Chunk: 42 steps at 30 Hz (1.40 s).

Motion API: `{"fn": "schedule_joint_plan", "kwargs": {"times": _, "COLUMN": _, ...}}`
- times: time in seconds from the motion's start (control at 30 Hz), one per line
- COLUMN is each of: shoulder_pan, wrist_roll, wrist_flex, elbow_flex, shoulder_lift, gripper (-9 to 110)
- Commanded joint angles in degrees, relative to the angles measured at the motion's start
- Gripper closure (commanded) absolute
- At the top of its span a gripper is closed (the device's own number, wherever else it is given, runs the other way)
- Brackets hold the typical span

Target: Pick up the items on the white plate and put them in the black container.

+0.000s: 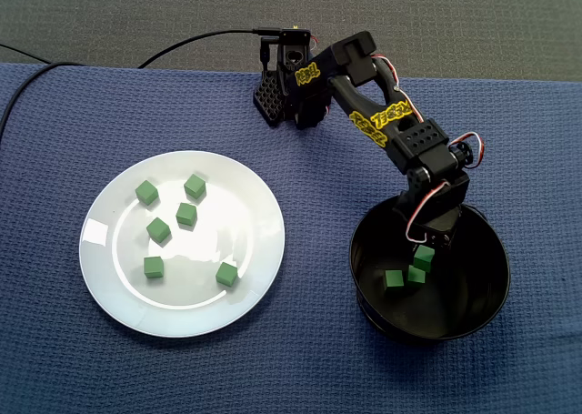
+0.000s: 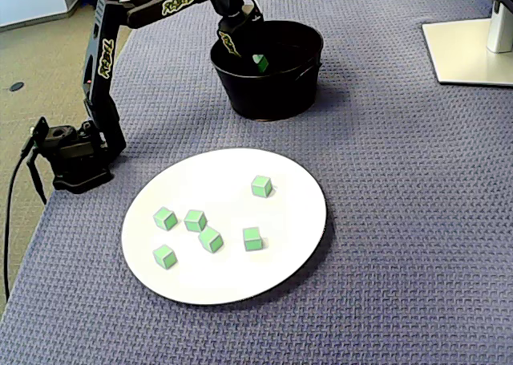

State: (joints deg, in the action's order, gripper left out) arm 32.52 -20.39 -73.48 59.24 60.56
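The main risk is at the black bowl (image 1: 473, 291). The pincer (image 1: 426, 244) hangs low inside it, on the side nearest the arm, with a green cube (image 1: 424, 257) right at its tips. The jaws still grip that cube. If the arm lifts away without opening, the cube would ride back out. If the arm swings toward the white plate (image 1: 250, 223) before rising, the wrist could catch the rim and drag or tip the bowl, since nothing seems to pin it to the blue cloth on the surface (image 1: 318, 350). A second cube (image 1: 394, 278) and a third cube (image 1: 416, 275) lie side by side on the bowl's floor. A dropped cube may bounce off them, though the high walls should keep it in.

Six cubes sit on the plate, well apart from the bowl, so I judge the task about a third done. The plate looks glossy, so a cube could skid away from a poor pinch. One middle cube (image 1: 186, 215) lies near its neighbour (image 1: 158, 229), and closing on either could knock the other.

The cubes are all alike: small, plain green, sharp-edged and matt, and they look light and rigid
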Motion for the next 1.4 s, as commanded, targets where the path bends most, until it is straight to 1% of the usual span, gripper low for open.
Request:
{"fn": "schedule_joint_plan", "kwargs": {"times": 0.0, "shoulder_pan": 0.53, "wrist_roll": -1.14, "wrist_flex": 0.97, "elbow_flex": -0.44, "shoulder_lift": -0.18, "gripper": 102}}
{"fn": "schedule_joint_plan", "kwargs": {"times": 0.07, "shoulder_pan": 0.62, "wrist_roll": -1.85, "wrist_flex": 0.97, "elbow_flex": 0.00, "shoulder_lift": -0.26, "gripper": 101}}
{"fn": "schedule_joint_plan", "kwargs": {"times": 0.1, "shoulder_pan": 0.62, "wrist_roll": -2.11, "wrist_flex": 0.97, "elbow_flex": 0.18, "shoulder_lift": 0.00, "gripper": 99}}
{"fn": "schedule_joint_plan", "kwargs": {"times": 0.2, "shoulder_pan": 0.53, "wrist_roll": -2.46, "wrist_flex": -0.09, "elbow_flex": 0.70, "shoulder_lift": 2.20, "gripper": 86}}
{"fn": "schedule_joint_plan", "kwargs": {"times": 0.27, "shoulder_pan": 0.53, "wrist_roll": -2.99, "wrist_flex": -2.20, "elbow_flex": 0.00, "shoulder_lift": 4.48, "gripper": 79}}
{"fn": "schedule_joint_plan", "kwargs": {"times": 0.37, "shoulder_pan": -0.88, "wrist_roll": -2.81, "wrist_flex": -5.10, "elbow_flex": -2.64, "shoulder_lift": 9.05, "gripper": 74}}
{"fn": "schedule_joint_plan", "kwargs": {"times": 0.47, "shoulder_pan": -3.69, "wrist_roll": -1.49, "wrist_flex": -10.20, "elbow_flex": -10.46, "shoulder_lift": 13.97, "gripper": 73}}
{"fn": "schedule_joint_plan", "kwargs": {"times": 0.6, "shoulder_pan": -10.99, "wrist_roll": 5.10, "wrist_flex": -18.81, "elbow_flex": -22.68, "shoulder_lift": 21.45, "gripper": 71}}
{"fn": "schedule_joint_plan", "kwargs": {"times": 0.77, "shoulder_pan": -26.89, "wrist_roll": 17.75, "wrist_flex": -23.29, "elbow_flex": -26.46, "shoulder_lift": 26.02, "gripper": 70}}
{"fn": "schedule_joint_plan", "kwargs": {"times": 0.93, "shoulder_pan": -41.57, "wrist_roll": 27.95, "wrist_flex": -25.14, "elbow_flex": -23.29, "shoulder_lift": 24.70, "gripper": 67}}
{"fn": "schedule_joint_plan", "kwargs": {"times": 1.03, "shoulder_pan": -45.97, "wrist_roll": 31.46, "wrist_flex": -24.87, "elbow_flex": -21.80, "shoulder_lift": 20.30, "gripper": 66}}
{"fn": "schedule_joint_plan", "kwargs": {"times": 1.2, "shoulder_pan": -48.78, "wrist_roll": 36.65, "wrist_flex": -25.66, "elbow_flex": -21.18, "shoulder_lift": 9.49, "gripper": 64}}
{"fn": "schedule_joint_plan", "kwargs": {"times": 1.37, "shoulder_pan": -47.90, "wrist_roll": 41.13, "wrist_flex": -25.58, "elbow_flex": -18.19, "shoulder_lift": 0.35, "gripper": 63}}
